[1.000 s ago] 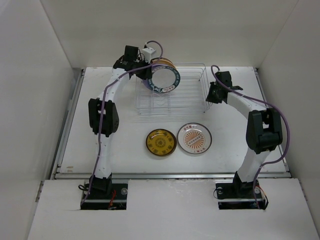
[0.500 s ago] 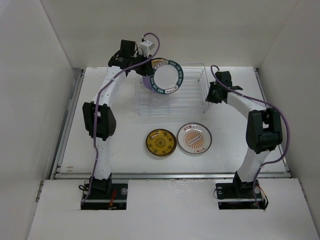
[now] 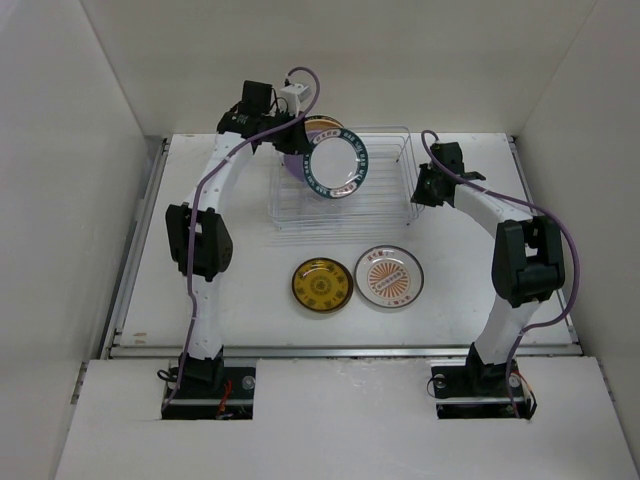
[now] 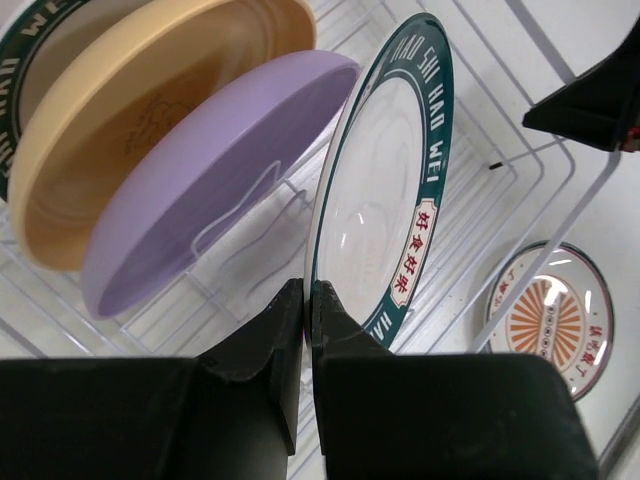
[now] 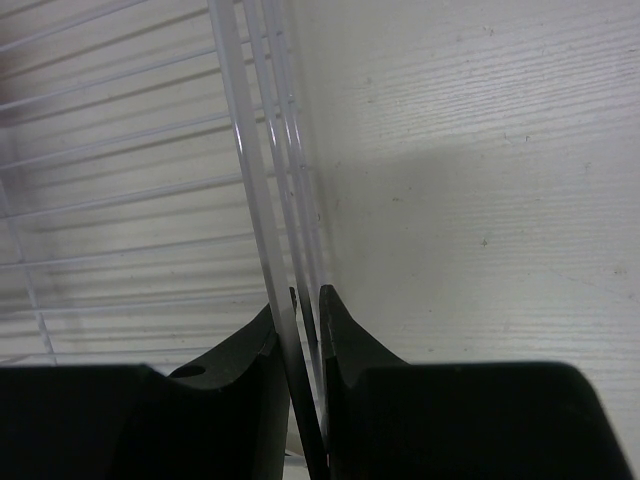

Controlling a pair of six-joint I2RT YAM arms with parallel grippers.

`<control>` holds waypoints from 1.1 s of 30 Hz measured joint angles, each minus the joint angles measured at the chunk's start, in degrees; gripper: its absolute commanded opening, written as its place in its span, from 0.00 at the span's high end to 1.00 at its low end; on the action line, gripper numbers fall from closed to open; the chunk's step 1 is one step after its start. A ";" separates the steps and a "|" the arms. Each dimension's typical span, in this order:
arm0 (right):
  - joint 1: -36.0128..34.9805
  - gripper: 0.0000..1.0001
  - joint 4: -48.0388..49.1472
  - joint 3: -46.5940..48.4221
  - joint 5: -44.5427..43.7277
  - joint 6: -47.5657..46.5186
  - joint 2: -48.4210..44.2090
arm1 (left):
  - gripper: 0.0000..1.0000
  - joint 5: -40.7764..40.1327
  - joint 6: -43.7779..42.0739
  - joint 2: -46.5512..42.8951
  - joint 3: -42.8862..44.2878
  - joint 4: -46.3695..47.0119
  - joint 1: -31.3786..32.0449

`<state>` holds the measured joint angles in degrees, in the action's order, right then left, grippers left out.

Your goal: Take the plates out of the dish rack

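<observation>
On the left, the left claw (image 4: 305,300) is pinching the teal-rimmed plate (image 4: 385,200) by its rim, holding it on edge above the dish rack (image 3: 385,192), close beside the lavender plate (image 4: 210,190) standing inside. On the right, the right claw (image 5: 305,300) is clamping the rack's end wire. Gripped only at the rim, the plate risks pivoting, slipping, or clipping the lavender one.

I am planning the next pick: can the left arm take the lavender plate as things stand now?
Probably not yet. The left claw is shut on the teal-rimmed plate, which stands right beside the lavender plate.
</observation>
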<state>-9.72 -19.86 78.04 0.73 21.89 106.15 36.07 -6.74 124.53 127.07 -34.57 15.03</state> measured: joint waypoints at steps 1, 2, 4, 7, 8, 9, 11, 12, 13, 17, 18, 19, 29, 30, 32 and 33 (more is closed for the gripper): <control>0.00 0.80 0.00 0.00 0.02 0.00 0.00 | 1.00 0.72 0.35 0.00 0.00 0.00 -0.02; 0.00 0.80 0.00 0.00 0.02 0.00 0.00 | 1.00 1.53 0.68 0.00 0.00 -0.02 -0.02; 0.00 0.80 0.02 0.00 0.13 0.00 0.00 | 1.00 3.08 1.16 0.00 0.00 -0.04 -0.02; 0.00 0.80 0.02 0.00 0.15 0.00 0.00 | 1.00 5.66 1.31 0.00 0.02 -0.90 -0.13; 0.00 0.80 0.02 0.00 0.15 0.00 0.00 | 1.00 7.13 1.27 0.00 0.04 -1.73 -0.13; 0.00 0.80 0.02 0.00 0.15 0.00 0.00 | 1.00 7.76 1.27 0.00 0.04 -2.21 -0.13; 0.00 0.80 0.02 0.00 0.15 0.00 0.00 | 1.00 10.19 0.92 0.07 0.37 -4.48 0.11; 0.00 0.80 0.02 0.00 0.15 0.02 0.00 | 1.00 10.82 0.11 0.09 0.55 -6.01 0.31; 0.00 0.80 0.02 0.00 0.15 0.09 0.00 | 1.00 11.21 -0.94 0.09 0.57 -7.58 0.59; 0.00 0.82 0.04 0.00 0.20 0.13 0.00 | 1.00 11.58 -5.44 0.09 -0.37 -13.68 4.00; 0.00 0.82 0.11 0.00 0.35 0.20 0.00 | 1.00 11.91 -6.60 0.09 -0.98 -15.10 5.38; 0.00 0.82 0.17 0.00 0.46 0.31 0.00 | 1.00 12.09 -7.80 0.09 -1.53 -16.87 6.97; -0.09 0.82 1.46 -0.90 1.77 1.03 -0.35 | 1.00 12.57 -12.17 0.31 -7.10 -23.96 20.31; -0.09 0.82 1.95 -1.29 1.75 1.07 -0.55 | 1.00 11.96 -11.96 0.46 -7.19 -23.91 20.74; -0.09 0.82 2.73 -1.90 1.75 1.14 -0.83 | 1.00 10.88 -11.69 0.79 -7.30 -23.30 21.66; -0.09 0.82 2.99 -2.05 1.77 1.11 -0.92 | 1.00 10.16 -11.56 0.98 -7.52 -22.77 22.18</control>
<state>-9.80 -16.86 75.99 2.50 23.00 105.23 46.24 -18.31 125.51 119.55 -57.34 37.21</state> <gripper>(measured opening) 0.176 0.028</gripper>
